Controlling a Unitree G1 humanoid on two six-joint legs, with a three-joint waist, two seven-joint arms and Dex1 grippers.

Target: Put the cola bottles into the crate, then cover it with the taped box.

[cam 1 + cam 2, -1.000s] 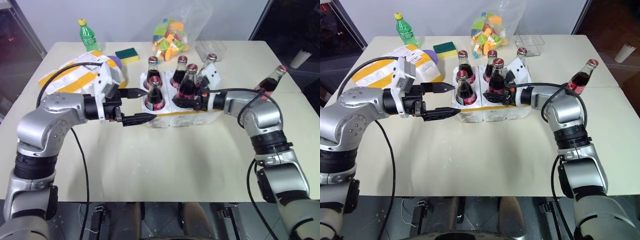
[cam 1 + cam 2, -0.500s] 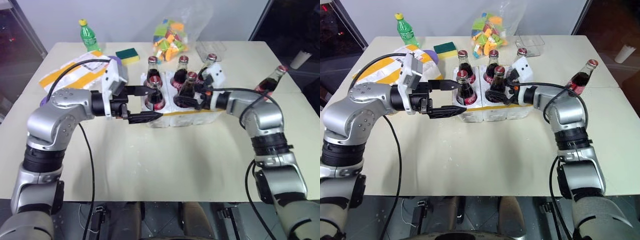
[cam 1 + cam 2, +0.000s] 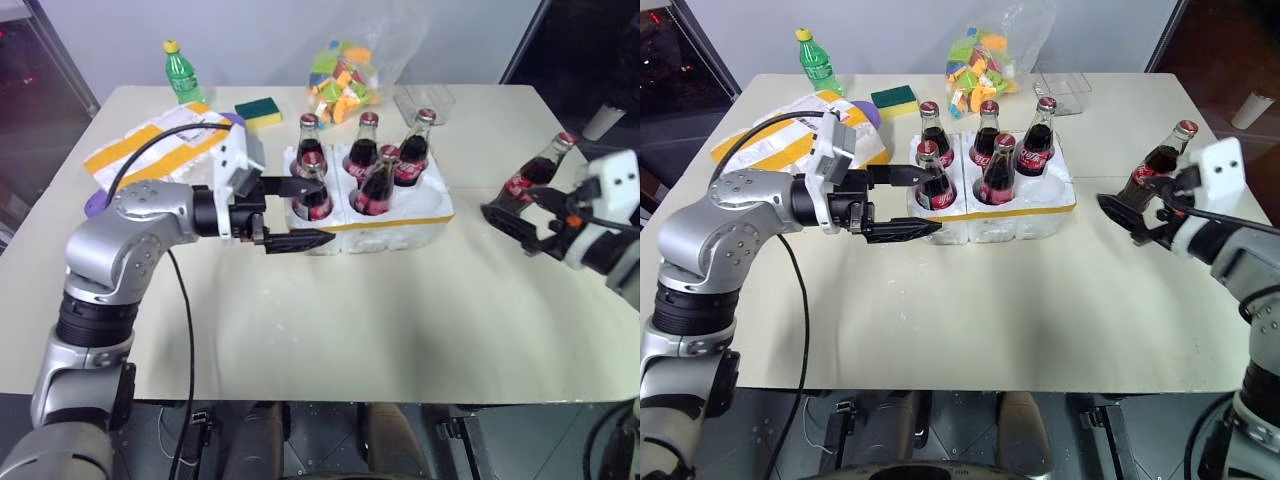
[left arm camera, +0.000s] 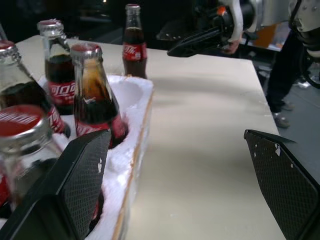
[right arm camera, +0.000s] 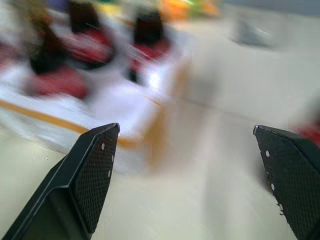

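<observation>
Five cola bottles [image 3: 985, 140] now stand in the crate [image 3: 1040, 205], a low white compartmented tray with a thin yellow band, which sits at the middle of the tabletop [image 3: 970, 300]; a second earlier the front-middle bottle [image 3: 998, 170] was still clasped by the right gripper [image 3: 1132, 215], which has since let go and swung away to the right side of the tabletop. That gripper is now spread wide and empty, its fingers pointing toward the sixth cola bottle [image 3: 1157, 165], which stands alone on the tabletop well apart from the crate, close by the fingers; whether they touch it cannot be told. The released bottle leans slightly in its compartment rather than standing fully upright. The left gripper [image 3: 902, 202] is also fully spread and holds nothing; it hovers level at the left end of the crate, one finger passing just beside the front-left bottle [image 3: 930, 178] and the other along the crate's front wall, little moved over the last second. The front-right compartment remains empty, as the left wrist view confirms. The taped box [image 3: 800, 135], white with wide yellow bands and a shipping label, lies at the far left of the tabletop, partly behind the left arm, untouched. Judged from this layout, one placement has just been completed and the right arm is lining up for the last bottle; filling the remaining compartment and then covering the crate are not yet done.
</observation>
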